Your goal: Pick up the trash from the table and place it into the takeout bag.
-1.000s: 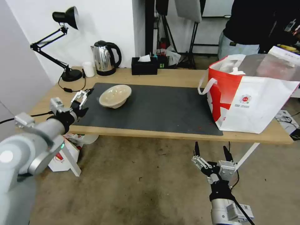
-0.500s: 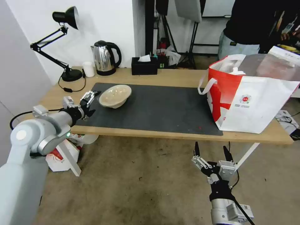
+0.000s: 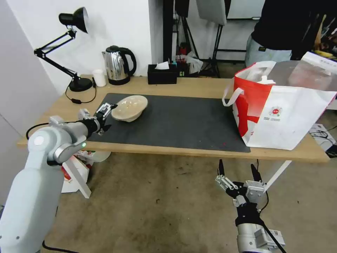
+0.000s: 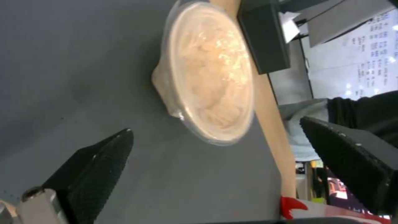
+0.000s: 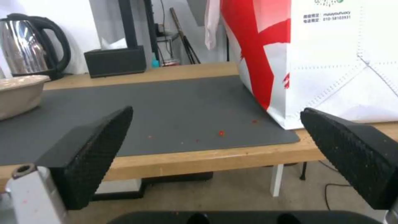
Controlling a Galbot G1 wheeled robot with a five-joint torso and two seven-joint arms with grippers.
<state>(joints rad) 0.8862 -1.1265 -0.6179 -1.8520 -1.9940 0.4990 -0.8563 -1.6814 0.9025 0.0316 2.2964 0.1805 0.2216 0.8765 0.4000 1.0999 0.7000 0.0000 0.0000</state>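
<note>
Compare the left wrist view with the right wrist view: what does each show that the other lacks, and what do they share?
Left wrist alone: the beige bowl's inside, with pale contents under clear film, framed by the open left end effector.

Right wrist alone: the kettle, the takeout bag's logo panel, red specks on the mat, and the open right end effector in front of the table edge.

Shared: bowl, dark mat, tissue box.

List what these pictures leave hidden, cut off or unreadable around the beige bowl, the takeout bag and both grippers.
- Takeout bag, head view: its walls hide what lies inside; the right edge cuts it off.
- Bag's small print, head view: too small to read.
- Beige bowl, right wrist view: cut by the picture's edge.
- Bowl's contents, left wrist view: glare blurs them.
- Left gripper is open beside the bowl; contact cannot be told.
- Right gripper hangs open in front of the table.
</note>
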